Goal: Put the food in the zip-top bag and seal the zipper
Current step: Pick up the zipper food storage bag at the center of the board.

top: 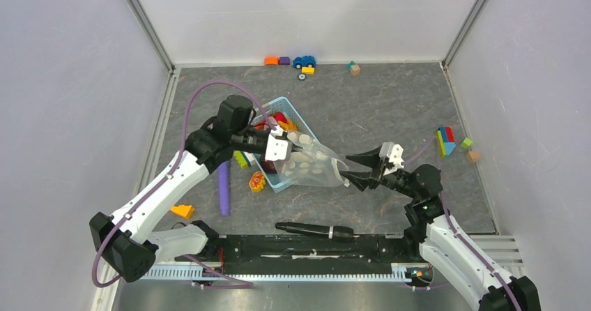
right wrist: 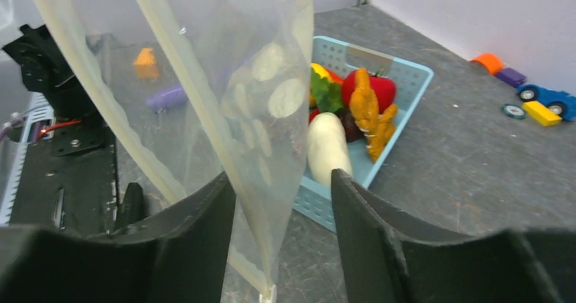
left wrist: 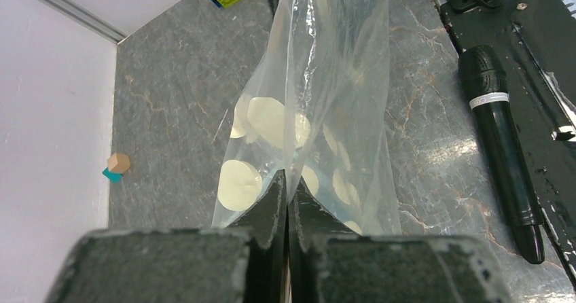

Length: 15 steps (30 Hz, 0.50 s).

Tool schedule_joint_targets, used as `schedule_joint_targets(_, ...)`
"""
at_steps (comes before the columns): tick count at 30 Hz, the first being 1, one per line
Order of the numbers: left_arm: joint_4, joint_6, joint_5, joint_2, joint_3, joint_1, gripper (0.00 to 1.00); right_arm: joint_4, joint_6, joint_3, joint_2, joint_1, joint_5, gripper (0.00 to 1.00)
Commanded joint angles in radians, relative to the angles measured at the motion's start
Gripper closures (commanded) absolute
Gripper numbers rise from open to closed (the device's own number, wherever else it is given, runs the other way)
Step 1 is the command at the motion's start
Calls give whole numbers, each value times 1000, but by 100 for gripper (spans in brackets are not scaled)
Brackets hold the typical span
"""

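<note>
The left gripper (top: pixel 279 146) is clamped shut on one end of the zip-top bag (top: pixel 313 164), right above the basket (top: pixel 284 100). From there the bag stretches out past the basket's near-right side, long axis running toward the right gripper (top: pixel 359 166). That gripper's jaws gape wide and hold nothing, though the film hangs between them. The zipper (right wrist: pixel 178 72) shows at this far end, so the mouth seems to point away from the basket. The food, including the white oblong (right wrist: pixel 326 147), lies in the basket. If the right jaws close now, they may pinch both walls together and keep the mouth shut, or the thin film may slip out.
</note>
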State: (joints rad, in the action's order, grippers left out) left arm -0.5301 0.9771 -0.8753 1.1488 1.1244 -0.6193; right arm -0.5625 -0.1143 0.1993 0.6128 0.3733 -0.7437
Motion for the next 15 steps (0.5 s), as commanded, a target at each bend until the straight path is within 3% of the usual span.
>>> schedule_joint_targets(1,24,40,-59,-17,5,0,98,-176,-73,-19,30,2,-94,51)
schedule_joint_targets(2,29,32,-60,-14,6,0,98,-200,-79,-21,33,2,-116,61)
schedule_joint_targets(5,53,10,-69,-10,4,0,98,-239,-96,-28,29,3,-150,77)
schedule_joint_targets(7,81,-13,-73,-7,-1,0,96,-260,-111,-31,20,3,-152,99)
schedule_joint_targets(8,107,-40,-73,-5,-6,0,92,-261,-116,-32,12,3,-138,100)
schedule_joint_targets(9,137,-67,-70,-6,-12,0,82,-251,-116,-30,4,3,-121,100)
schedule_joint_targets(10,180,-110,-62,-8,-21,0,63,-229,-112,-22,-6,3,-100,100)
schedule_joint_targets(11,234,-151,-53,-10,-31,-1,38,-179,-97,-10,-13,3,-61,100)
schedule_joint_targets(12,275,-194,-40,-14,-42,0,1,-105,-74,16,-21,2,-13,100)
schedule_joint_targets(15,401,-318,5,-28,-69,0,0,142,-12,111,-31,2,196,100)
